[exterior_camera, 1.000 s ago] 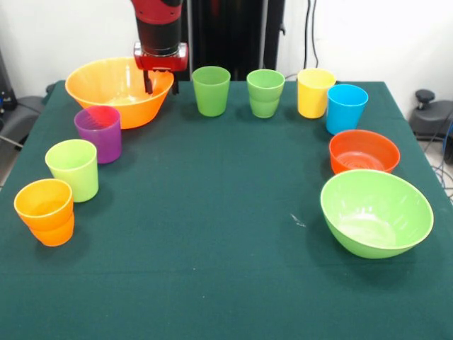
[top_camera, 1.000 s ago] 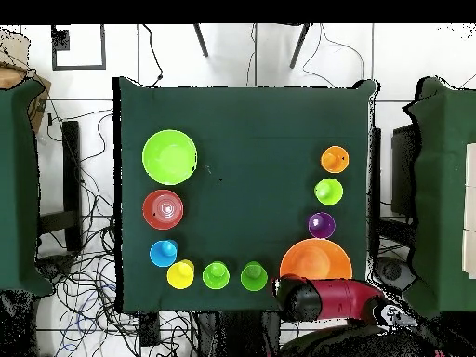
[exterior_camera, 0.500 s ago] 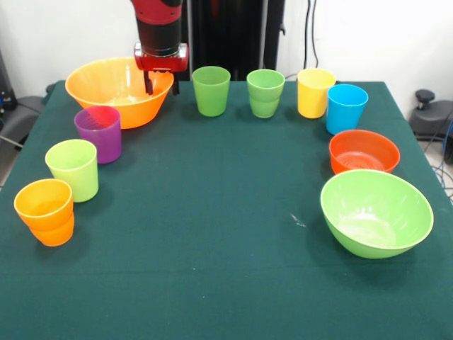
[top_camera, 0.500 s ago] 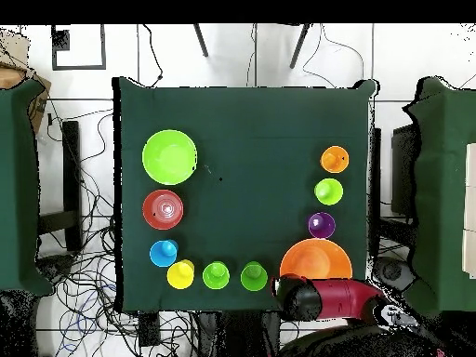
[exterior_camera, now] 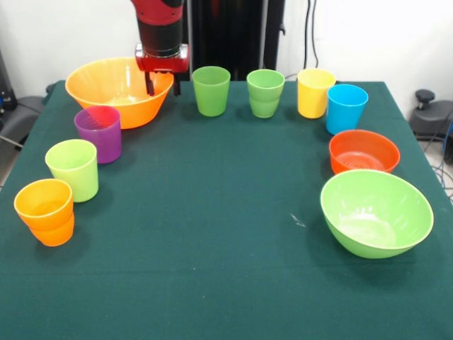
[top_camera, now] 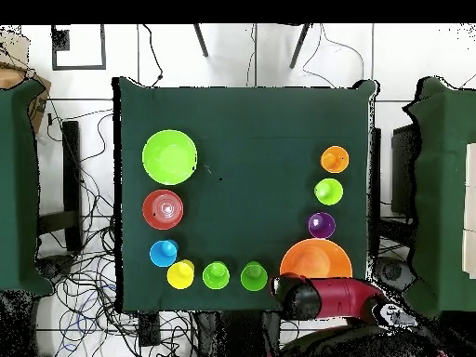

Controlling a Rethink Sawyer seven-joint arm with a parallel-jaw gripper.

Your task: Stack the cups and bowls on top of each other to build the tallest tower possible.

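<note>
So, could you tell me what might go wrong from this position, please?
The pincer hangs at the rim of the big orange bowl, one finger inside it and one outside. A thin, sloping rim like that may slip from the grip, or the bowl may tilt as it lifts. The purple cup stands right by the bowl and the green cup is near the arm, so a swinging bowl could knock either one over.

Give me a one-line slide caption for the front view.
Red robot hand hangs at the large glossy orange plastic bowl's rim, with colourful plastic cups and bowls ringing the green table.
</note>
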